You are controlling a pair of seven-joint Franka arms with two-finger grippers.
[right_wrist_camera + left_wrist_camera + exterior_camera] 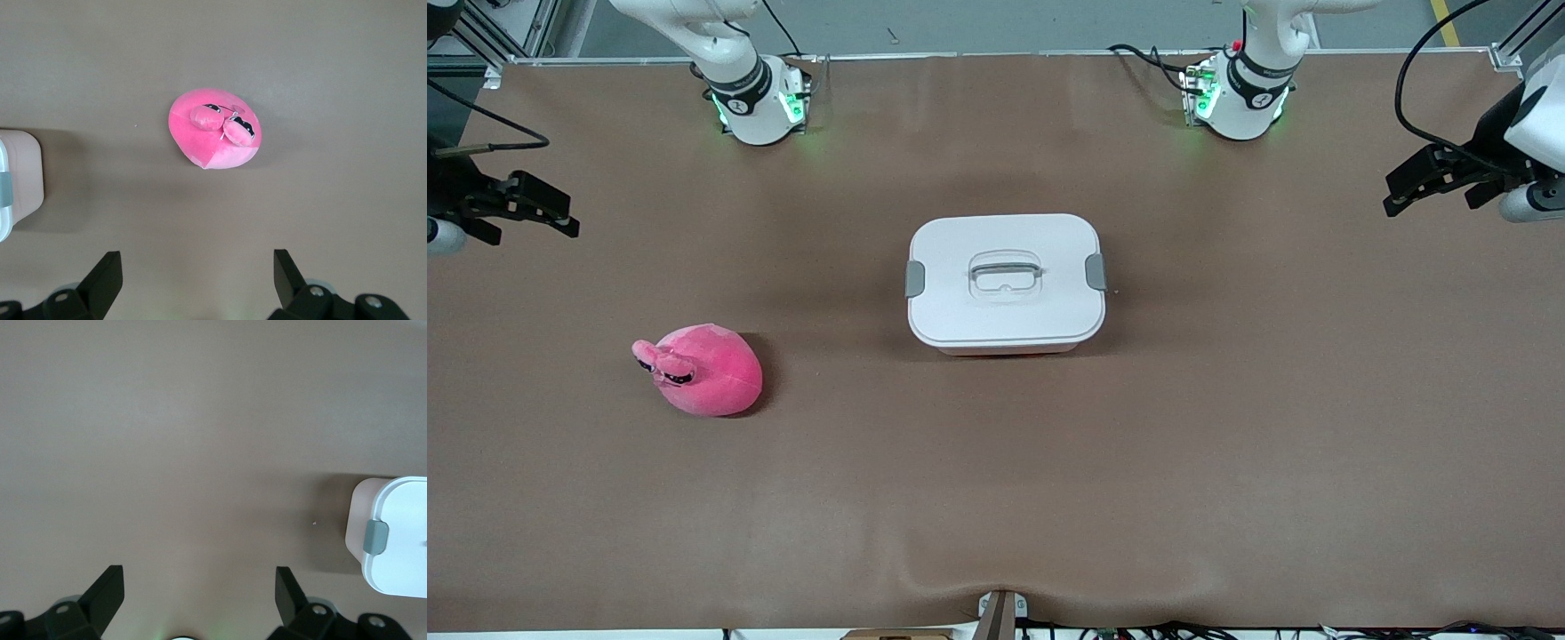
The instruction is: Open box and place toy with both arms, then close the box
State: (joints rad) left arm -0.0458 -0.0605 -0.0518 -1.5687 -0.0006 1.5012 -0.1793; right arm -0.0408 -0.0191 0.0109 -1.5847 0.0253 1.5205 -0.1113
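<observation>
A: How are the two grippers being held?

B: Both are being held with jaws spread wide, and nothing is being gripped or touched by either. The left gripper (1423,182) is being kept in the air over the edge of the tabletop (1227,462) at the left arm's end; the right gripper (538,209) is being kept over the edge at the right arm's end. Both arms are waiting.

A: Where are the task's things being seen?

B: The box (1005,283) is sitting near the middle of the tabletop, its white lid (960,307) being kept on, with a grey clip (915,278) at each short side. The toy (703,369) is lying toward the right arm's end, nearer to the front camera than the box and well apart from it.

A: What is being shown by one view only?

B: The pink wall of the box under the lid is being shown plainly in the wrist views; in the front view only a thin strip is being seen. The toy's dark-marked stalk eyes (223,123) are being shown best by the right wrist view. The recessed handle (1006,273) is being shown whole only from the front.

A: What is being cut off?

B: In both wrist views only a part of the box is being caught at the frame edge, and the toy is not being shown by the left wrist view.
</observation>
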